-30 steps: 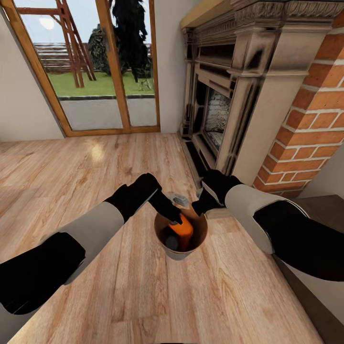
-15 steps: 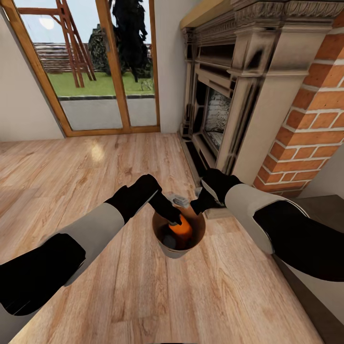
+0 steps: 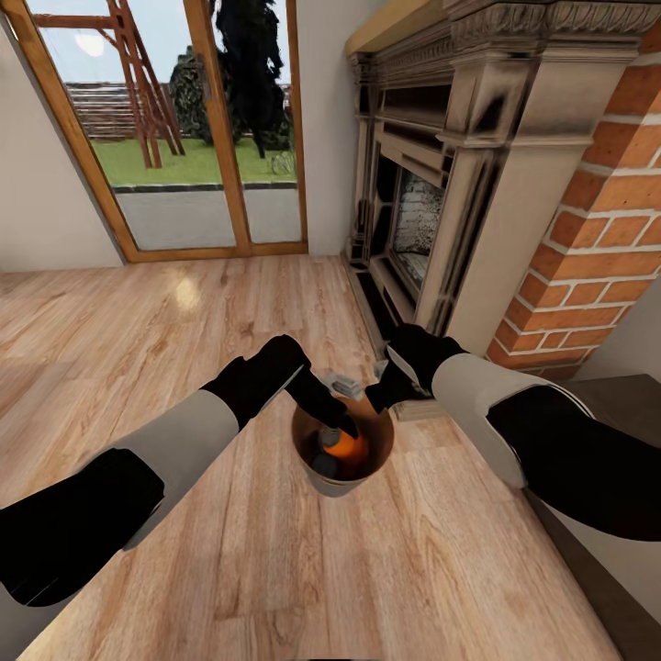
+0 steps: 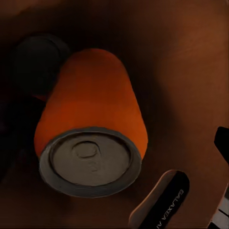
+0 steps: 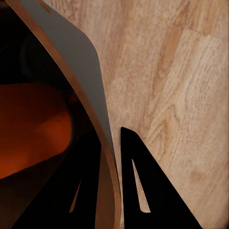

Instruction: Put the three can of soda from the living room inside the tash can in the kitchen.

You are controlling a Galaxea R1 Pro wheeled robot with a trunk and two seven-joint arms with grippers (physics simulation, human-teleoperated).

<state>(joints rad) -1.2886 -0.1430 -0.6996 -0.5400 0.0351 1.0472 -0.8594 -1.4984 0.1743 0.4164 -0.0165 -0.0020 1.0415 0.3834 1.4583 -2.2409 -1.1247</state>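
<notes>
The tash can [image 3: 345,486] hangs just above the wood floor in the living room, in front of the fireplace. My right gripper [image 3: 378,399] is shut on its rim, one finger inside and one outside the grey wall [image 5: 78,71]. An orange can of soda [image 3: 347,447] lies tilted inside the bin, its grey top [image 4: 90,160] facing my left wrist camera. A dark can [image 4: 40,62] lies beside it. My left gripper [image 3: 335,418] hovers open over the bin mouth, one finger [image 4: 162,200] beside the orange can and apart from it.
The brick fireplace [image 3: 431,211] with its stone surround stands close ahead on the right. Wood-framed glass doors [image 3: 184,128] fill the far left wall. A dark low surface [image 3: 624,404] lies at the right edge. Plank floor [image 3: 138,321] opens to the left.
The orange can has sunk deeper into the bin, out of my left gripper's hold. Both arms have stayed nearly still.
</notes>
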